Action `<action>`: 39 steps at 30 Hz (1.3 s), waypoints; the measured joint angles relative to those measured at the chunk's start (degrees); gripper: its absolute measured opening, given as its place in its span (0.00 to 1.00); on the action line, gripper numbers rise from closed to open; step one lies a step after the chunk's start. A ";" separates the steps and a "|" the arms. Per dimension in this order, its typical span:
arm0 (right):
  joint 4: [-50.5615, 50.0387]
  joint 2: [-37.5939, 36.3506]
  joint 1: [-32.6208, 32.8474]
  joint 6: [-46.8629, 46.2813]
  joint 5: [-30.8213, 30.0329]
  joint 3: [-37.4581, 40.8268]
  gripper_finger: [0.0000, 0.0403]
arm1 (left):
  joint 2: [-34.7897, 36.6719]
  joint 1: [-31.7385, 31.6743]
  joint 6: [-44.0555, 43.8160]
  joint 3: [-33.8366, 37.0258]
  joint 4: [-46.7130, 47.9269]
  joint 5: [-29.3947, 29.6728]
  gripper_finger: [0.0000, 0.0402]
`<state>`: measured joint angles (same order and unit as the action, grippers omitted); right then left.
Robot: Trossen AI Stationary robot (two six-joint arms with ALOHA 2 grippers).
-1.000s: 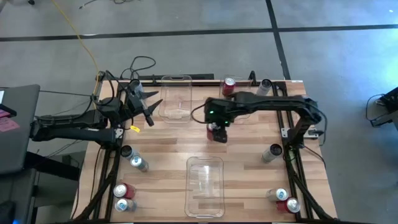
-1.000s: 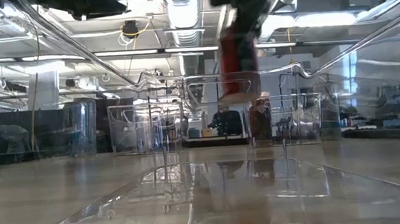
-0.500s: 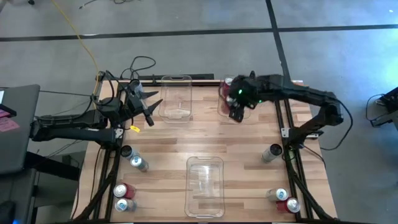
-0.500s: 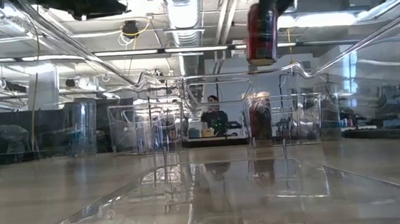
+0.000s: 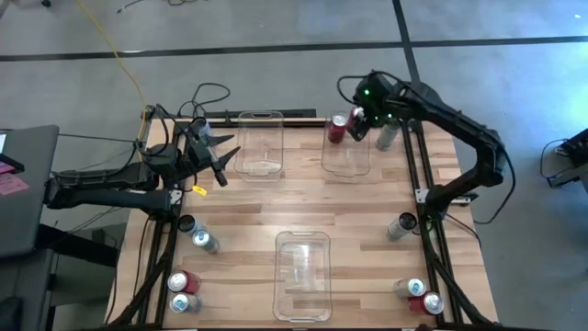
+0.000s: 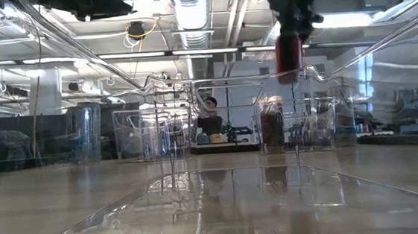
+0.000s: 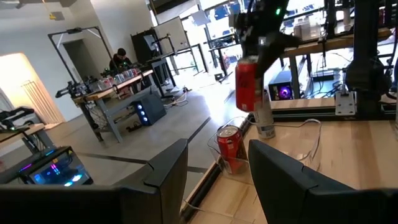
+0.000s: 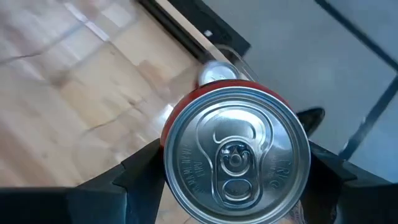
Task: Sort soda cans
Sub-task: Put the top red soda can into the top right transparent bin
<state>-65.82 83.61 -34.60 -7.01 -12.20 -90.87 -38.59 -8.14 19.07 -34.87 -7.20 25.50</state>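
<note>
Bench (image 5: 257,221): your wooden worktop carries three clear bins and cans scattered around its edges.
Far-right bin (image 5: 347,158): this is your target, and one red can (image 5: 337,128) already stands in its far end.
Other bins: one sits far-left (image 5: 259,142), one at the near middle (image 5: 303,274); neither holds a can.
Right arm: you have it stretched to the far right corner, pincer (image 5: 358,122) hanging above that bin's far end.
Right pincer: clenched on a red can (image 8: 236,152), a finger against each side, silver top facing the wrist camera.
Held can (image 6: 288,55): upright, long axis vertical, in the air above the bin rim in the low view.
Key relation: the bin lies straight below the held can, just beside the can already inside, so I'd judge a plain descent is what's left.
Left arm: parked at the bench's left edge, pincer (image 5: 213,158) released and holding nothing, far from the action.
Loose cans: pairs wait at the near-left (image 5: 184,292) and near-right (image 5: 421,296) corners.
</note>
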 joint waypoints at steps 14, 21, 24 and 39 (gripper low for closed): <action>16.60 0.09 -9.57 2.14 7.35 18.29 0.72 | 0.02 0.00 0.79 0.00 -0.14 0.00 0.41; 23.04 0.07 -12.16 2.54 8.70 23.56 0.72 | 0.02 0.01 0.78 0.00 -0.46 0.00 0.41; 27.26 0.09 -12.77 2.50 9.32 25.46 0.72 | 0.02 0.01 0.70 0.00 -0.62 0.00 0.41; 31.21 7.88 -13.56 3.55 9.86 26.27 0.73 | 0.02 0.02 0.55 0.00 -1.33 0.00 0.41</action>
<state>-34.60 91.49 -48.16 -3.46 -2.34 -64.60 -38.57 -8.12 19.62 -34.87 -8.54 25.50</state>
